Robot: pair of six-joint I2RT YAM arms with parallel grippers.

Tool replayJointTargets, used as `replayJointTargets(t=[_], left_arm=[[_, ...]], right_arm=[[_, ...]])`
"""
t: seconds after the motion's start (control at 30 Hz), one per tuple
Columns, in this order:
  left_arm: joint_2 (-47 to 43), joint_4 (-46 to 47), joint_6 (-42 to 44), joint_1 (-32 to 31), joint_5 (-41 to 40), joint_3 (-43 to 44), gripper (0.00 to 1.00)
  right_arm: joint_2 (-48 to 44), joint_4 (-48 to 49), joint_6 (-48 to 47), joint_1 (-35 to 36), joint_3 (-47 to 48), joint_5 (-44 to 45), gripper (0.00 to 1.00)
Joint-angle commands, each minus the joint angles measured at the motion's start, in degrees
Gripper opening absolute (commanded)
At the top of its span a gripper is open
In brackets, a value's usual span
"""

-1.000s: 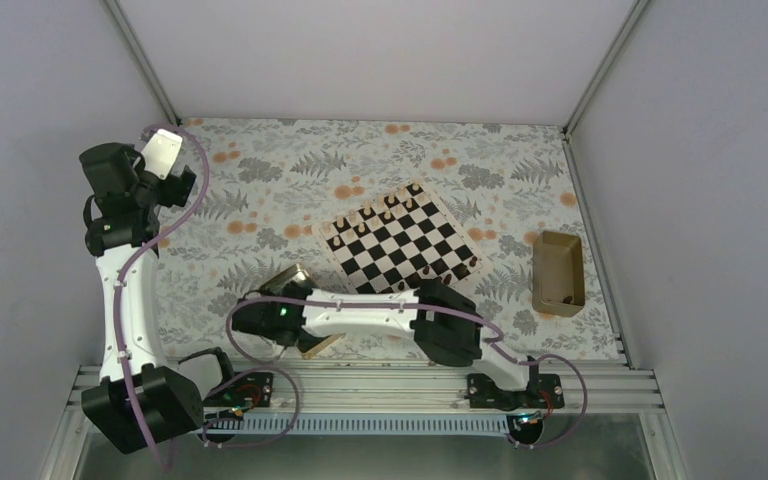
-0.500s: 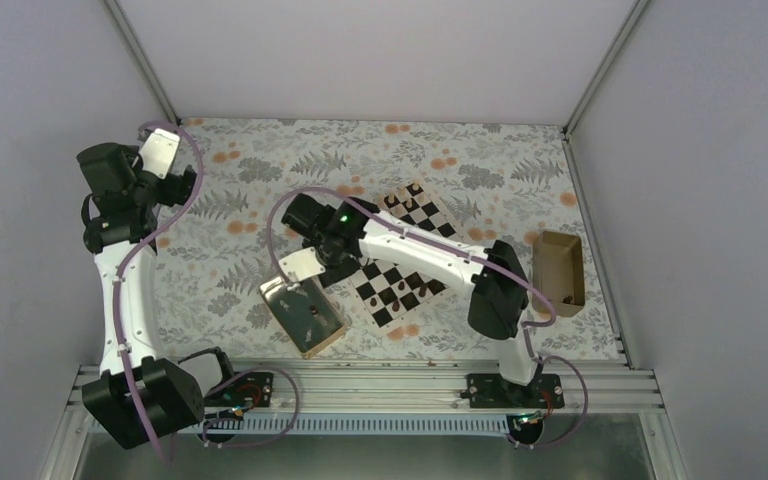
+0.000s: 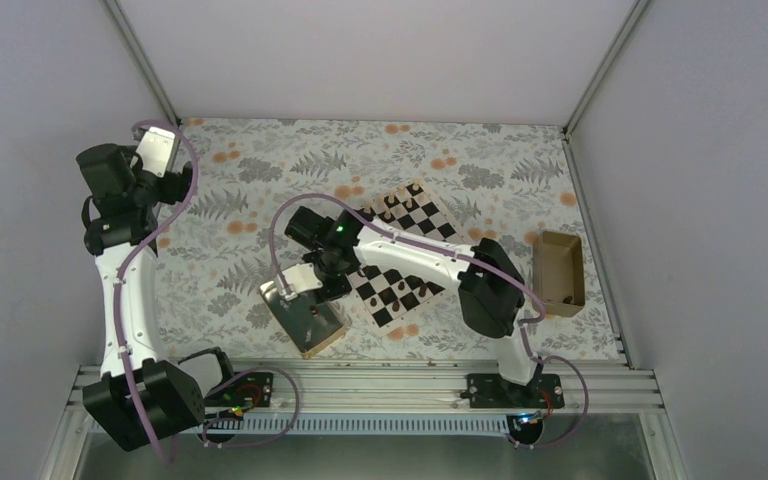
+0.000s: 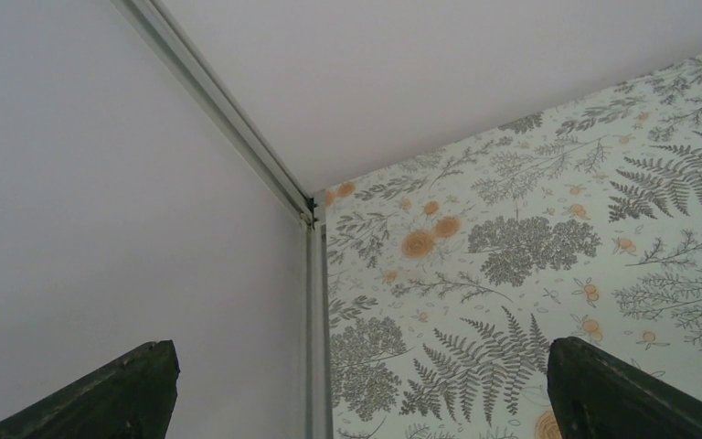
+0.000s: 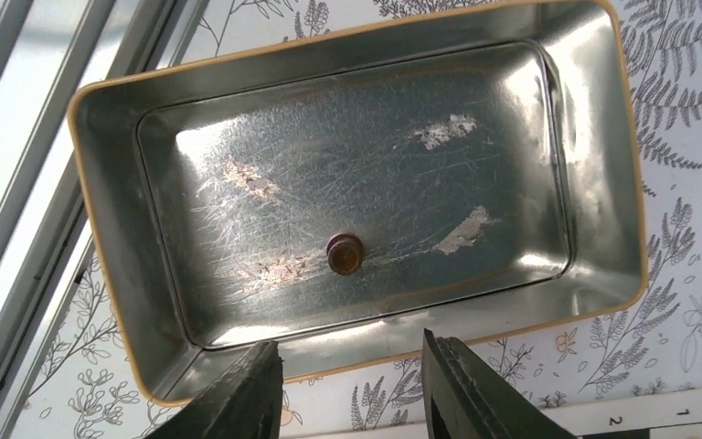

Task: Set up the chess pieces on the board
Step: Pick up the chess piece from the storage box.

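The chessboard (image 3: 415,250) lies mid-table, partly under my right arm, with several dark chess pieces (image 3: 390,208) on its near rows. One dark brown piece (image 5: 345,253) stands alone in the shiny gold tray (image 5: 119,238), which also shows in the top view (image 3: 322,333). My right gripper (image 5: 352,384) is open and empty, hovering above the tray's near wall, short of the piece; in the top view the gripper (image 3: 300,285) is over the tray. My left gripper (image 4: 356,384) is open and empty, raised at the far left corner (image 3: 160,155).
A small tan open box (image 3: 557,272) stands right of the board with something small and dark inside. The metal rail (image 3: 360,385) runs along the near edge just below the tray. White walls enclose the flowered table cover (image 3: 260,180).
My right arm swung up from lying low along the near edge and now reaches over the board, its gripper over the gold tray. The left arm has barely moved.
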Motion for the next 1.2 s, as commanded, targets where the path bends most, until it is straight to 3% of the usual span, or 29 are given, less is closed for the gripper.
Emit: replayJointTargets(t=[0.0, 1.0, 1.17], left_arm=[[-1.92, 3.04, -2.41, 0.34, -0.82, -1.5, 1.0], [-3.16, 6.91, -8.15, 0.34, -2.49, -3.52, 1.0], [-3.26, 7.45, -8.55, 0.34, -2.3, -3.61, 1.0]], right_arm=[[1.55, 3.95, 2.09, 0.43, -1.02, -0.7, 0.4], [8.38, 7.89, 2.35, 3.95, -3.39, 6.76, 0.37], [8.96, 7.63, 2.45, 3.94, -3.12, 6.78, 0.28]])
